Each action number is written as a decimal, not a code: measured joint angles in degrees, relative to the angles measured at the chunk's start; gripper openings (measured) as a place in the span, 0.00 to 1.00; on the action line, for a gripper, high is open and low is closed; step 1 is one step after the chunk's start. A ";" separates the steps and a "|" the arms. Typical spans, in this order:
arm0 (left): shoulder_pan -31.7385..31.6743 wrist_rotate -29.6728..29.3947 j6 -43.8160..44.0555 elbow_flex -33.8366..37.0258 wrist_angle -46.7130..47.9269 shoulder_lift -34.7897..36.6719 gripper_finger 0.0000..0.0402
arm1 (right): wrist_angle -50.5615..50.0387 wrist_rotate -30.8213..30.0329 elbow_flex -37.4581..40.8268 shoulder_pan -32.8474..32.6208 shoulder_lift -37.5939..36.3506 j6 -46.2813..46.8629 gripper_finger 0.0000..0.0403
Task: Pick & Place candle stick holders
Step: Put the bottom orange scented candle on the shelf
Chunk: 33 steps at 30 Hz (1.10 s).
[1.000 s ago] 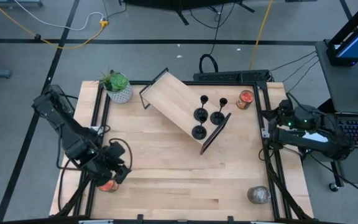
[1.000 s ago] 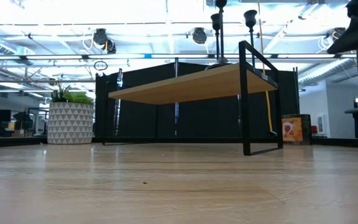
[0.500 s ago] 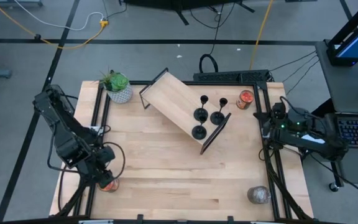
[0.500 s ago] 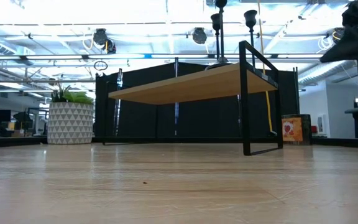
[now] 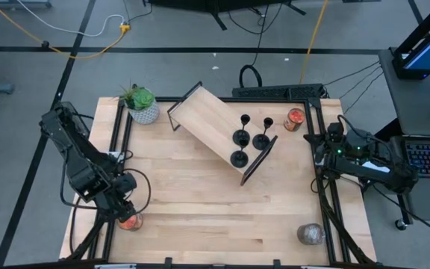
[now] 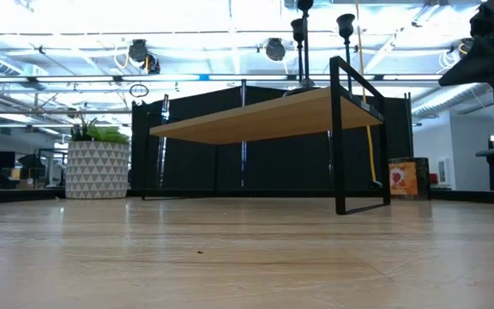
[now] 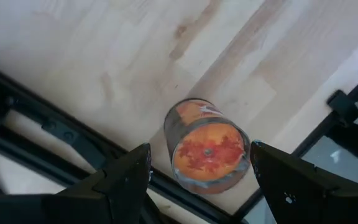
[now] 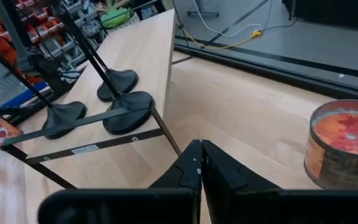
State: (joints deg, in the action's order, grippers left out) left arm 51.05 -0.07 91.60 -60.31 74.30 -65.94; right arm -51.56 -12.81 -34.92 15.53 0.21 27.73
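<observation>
High view: left claw point(image 5: 128, 217) apart over edge candle point(image 5: 130, 221), right claw point(image 5: 319, 140) together at table point(image 5: 200, 217) edge.

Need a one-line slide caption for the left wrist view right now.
Open left gripper poised over a squat glass jar candle with orange-red wax, standing near the light wooden table's black-framed edge.
</observation>
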 joint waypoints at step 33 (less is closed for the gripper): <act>0.35 5.65 -10.87 15.11 -11.27 -3.23 0.70 | 0.30 1.14 -0.04 0.00 0.00 1.59 0.00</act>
State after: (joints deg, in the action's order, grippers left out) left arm 51.40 5.58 80.74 -45.20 63.03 -69.17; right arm -51.27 -11.66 -34.96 15.53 0.21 29.32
